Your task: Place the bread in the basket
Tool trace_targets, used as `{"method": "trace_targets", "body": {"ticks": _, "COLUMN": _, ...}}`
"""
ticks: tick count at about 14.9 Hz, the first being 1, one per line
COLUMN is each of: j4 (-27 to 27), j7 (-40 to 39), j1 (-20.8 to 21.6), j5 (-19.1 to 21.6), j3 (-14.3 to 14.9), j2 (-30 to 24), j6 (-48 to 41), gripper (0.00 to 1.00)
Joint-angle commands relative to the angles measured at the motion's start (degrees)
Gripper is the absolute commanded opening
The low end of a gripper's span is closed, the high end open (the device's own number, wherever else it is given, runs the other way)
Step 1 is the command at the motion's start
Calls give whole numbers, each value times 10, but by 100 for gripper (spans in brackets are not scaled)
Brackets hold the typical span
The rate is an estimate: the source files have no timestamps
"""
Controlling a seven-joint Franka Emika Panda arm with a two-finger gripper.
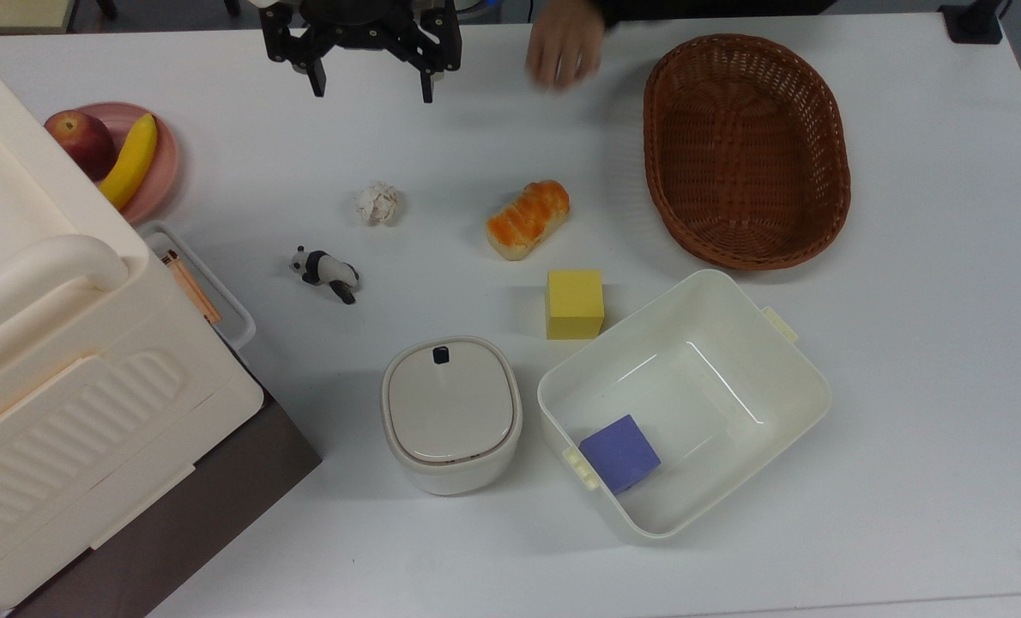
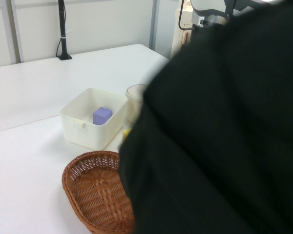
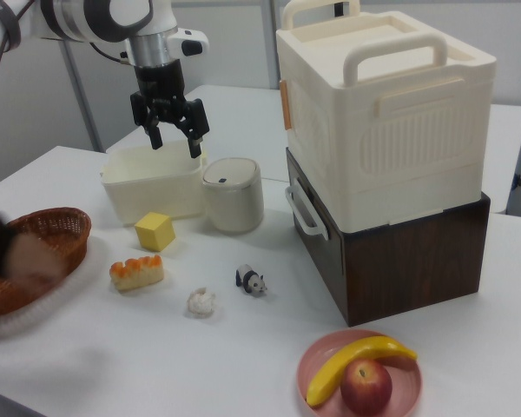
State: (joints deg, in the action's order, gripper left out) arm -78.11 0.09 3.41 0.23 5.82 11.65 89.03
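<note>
- Bread [image 1: 528,219] lies on the table [image 1: 931,343], between paper ball [image 1: 377,203] and basket [image 1: 746,150], touching neither.
- Yellow cube [image 1: 575,304] sits just below the bread in the top view.
- Gripper [image 1: 371,89] hangs above the table's far edge, fingers spread, holding nothing.
- Person's hand [image 1: 564,47] hovers beside the basket.
</note>
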Motion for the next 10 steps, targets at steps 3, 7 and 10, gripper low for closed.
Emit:
{"method": "trace_targets", "body": {"ticks": 3, "j4": -13, "j7": -58, "j1": -2, "j5": 41, "j3": 4, "j2": 0, "j6": 16, "gripper": 100}}
{"method": "trace_targets", "body": {"ticks": 7, "j4": -13, "j7": -43, "j1": -2, "j5": 48, "j3": 7, "j2": 1, "j6": 32, "gripper": 100}}
{"method": "trace_targets", "body": {"ticks": 10, "j4": -18, "j7": -36, "j1": -2, "j5": 48, "j3": 10, "j2": 2, "j6": 56, "gripper": 100}}
